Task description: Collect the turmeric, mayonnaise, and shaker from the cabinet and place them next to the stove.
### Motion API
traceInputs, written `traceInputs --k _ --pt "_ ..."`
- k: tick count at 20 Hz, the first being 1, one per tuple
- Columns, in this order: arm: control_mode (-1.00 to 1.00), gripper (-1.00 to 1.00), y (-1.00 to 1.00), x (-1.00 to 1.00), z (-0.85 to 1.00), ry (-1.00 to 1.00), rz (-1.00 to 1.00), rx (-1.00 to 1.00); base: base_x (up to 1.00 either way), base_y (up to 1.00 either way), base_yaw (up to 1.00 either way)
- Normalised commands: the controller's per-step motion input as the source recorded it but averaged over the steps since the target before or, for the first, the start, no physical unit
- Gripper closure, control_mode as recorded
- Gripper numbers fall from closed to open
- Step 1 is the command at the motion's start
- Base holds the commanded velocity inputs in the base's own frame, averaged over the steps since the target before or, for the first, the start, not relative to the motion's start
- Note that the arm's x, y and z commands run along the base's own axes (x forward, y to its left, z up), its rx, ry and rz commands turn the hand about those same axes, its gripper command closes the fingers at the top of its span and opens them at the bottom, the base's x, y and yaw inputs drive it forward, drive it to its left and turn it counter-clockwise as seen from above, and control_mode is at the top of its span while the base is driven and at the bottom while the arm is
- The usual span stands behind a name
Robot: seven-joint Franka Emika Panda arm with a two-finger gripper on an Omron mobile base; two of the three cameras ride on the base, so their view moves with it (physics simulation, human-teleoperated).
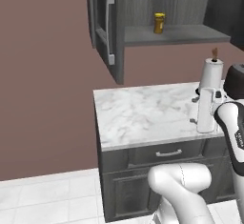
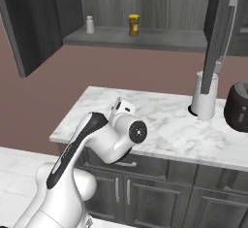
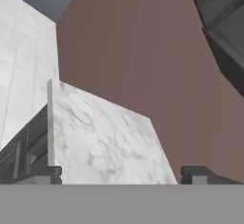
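Cabinet (image 2: 145,8): both doors are swung open, the bar-handled door (image 1: 102,25) standing out to the left
Turmeric (image 2: 133,24): seen upright mid-shelf, clear of the shelf's front edge
Shaker (image 2: 89,24): set upright on the same shelf, left of the turmeric and well apart
Counter (image 1: 138,113): marble top bare on its left half up to the left edge
Gripper (image 3: 121,173): jaws are spread wide, nothing held, aimed past the counter corner at the brown wall
Paper towel roll (image 2: 204,96): placed far right on the counter
Writing: none can be read
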Motion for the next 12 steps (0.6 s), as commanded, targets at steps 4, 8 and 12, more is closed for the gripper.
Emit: traceInputs --k 4,8,12 --pt "1.0 -1.0 0.0 0.0 0.0 0.0 0.0 0.0 0.4 -0.19 0.0" --pt "1.0 -1.0 0.0 0.0 0.0 0.0 0.0 0.0 0.56 -0.22 0.0" --pt "1.0 -1.0 0.0 0.0 0.0 0.0 0.0 0.0 0.76 -0.13 0.0"
